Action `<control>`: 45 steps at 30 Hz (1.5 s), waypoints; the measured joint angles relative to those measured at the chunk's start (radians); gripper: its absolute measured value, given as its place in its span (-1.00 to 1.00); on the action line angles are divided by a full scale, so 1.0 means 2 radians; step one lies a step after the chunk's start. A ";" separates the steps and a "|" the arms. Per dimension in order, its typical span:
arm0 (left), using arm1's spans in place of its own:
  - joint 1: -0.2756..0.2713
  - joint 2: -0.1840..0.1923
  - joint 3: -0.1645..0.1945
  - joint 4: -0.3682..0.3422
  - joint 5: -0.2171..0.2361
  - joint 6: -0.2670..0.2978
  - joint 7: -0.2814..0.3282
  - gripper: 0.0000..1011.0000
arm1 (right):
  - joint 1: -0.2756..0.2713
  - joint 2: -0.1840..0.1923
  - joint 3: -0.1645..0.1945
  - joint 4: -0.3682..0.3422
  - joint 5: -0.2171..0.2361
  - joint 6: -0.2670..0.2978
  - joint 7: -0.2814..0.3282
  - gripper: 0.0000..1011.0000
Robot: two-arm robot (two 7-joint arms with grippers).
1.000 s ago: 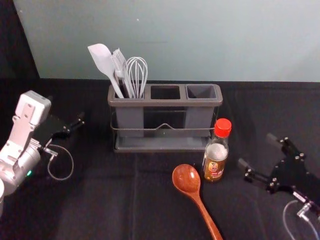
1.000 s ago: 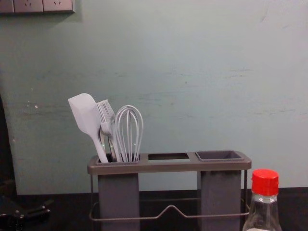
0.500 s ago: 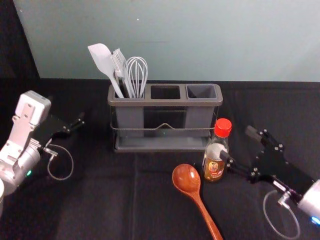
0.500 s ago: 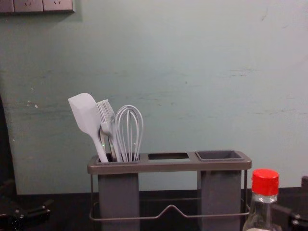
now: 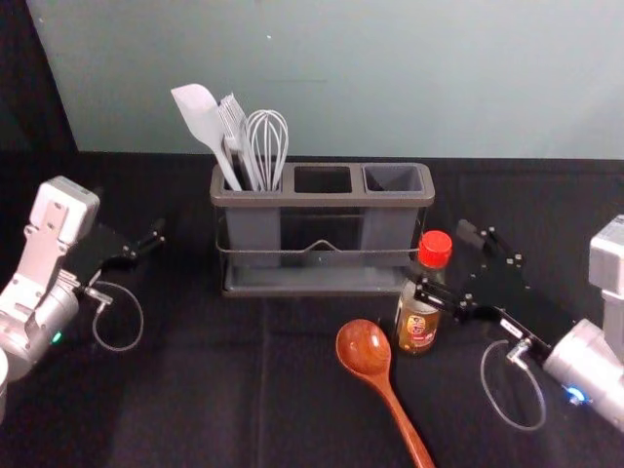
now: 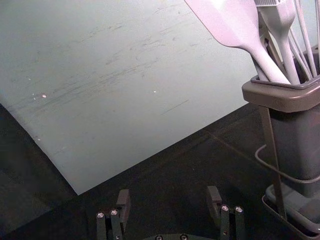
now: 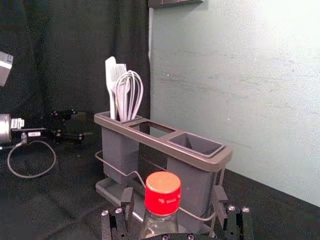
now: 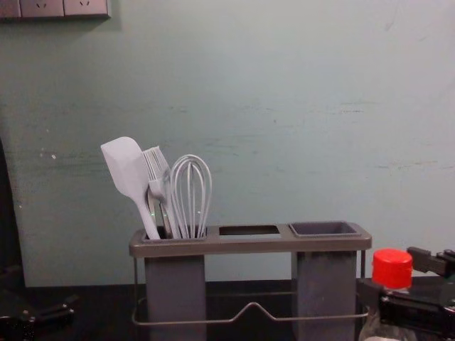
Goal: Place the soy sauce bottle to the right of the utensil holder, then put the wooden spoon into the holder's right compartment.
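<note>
The soy sauce bottle (image 5: pixel 417 327) stands upright with its red cap on, in front of the holder's right end. My right gripper (image 5: pixel 445 260) is open around its upper part; in the right wrist view the open right gripper (image 7: pixel 173 200) has the red cap (image 7: pixel 163 192) between its fingers, with gaps at both sides. The wooden spoon (image 5: pixel 366 349) lies left of the bottle, bowl toward the utensil holder (image 5: pixel 322 200). The holder's right compartment (image 5: pixel 393 180) is empty. My left gripper (image 5: pixel 146 244) is parked at the left; in its wrist view the left gripper (image 6: pixel 169 197) is open.
A white spatula (image 5: pixel 200 119), a brush and a whisk (image 5: pixel 267 146) stand in the holder's left compartment. The black-covered table (image 5: pixel 195 390) meets a pale wall (image 5: pixel 390 78) behind the holder. Wall sockets (image 8: pixel 64 8) show high up in the chest view.
My right gripper has moved leftward from the right side, its open fingers now around the bottle's upper part. The bottle, spoon and left arm have stayed put.
</note>
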 joint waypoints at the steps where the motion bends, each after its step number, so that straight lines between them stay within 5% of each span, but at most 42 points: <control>1: 0.000 0.000 0.000 0.000 0.000 0.000 0.000 0.99 | 0.001 -0.002 0.000 0.001 0.001 0.001 0.002 0.98; 18: 0.000 0.000 0.000 0.000 0.000 0.000 0.000 0.99 | 0.008 -0.028 0.013 0.007 0.009 0.022 0.026 0.97; 37: 0.000 0.000 0.000 0.000 0.000 0.000 0.000 0.99 | -0.003 -0.036 0.028 0.001 0.003 0.024 0.040 0.01; 38: 0.000 0.000 0.000 0.000 0.000 0.000 0.000 0.99 | -0.004 -0.035 0.029 0.000 0.003 0.025 0.041 -0.17; 45: 0.000 0.000 0.000 0.000 0.000 0.000 0.000 0.99 | -0.016 -0.022 0.041 -0.021 0.008 0.029 0.045 -0.24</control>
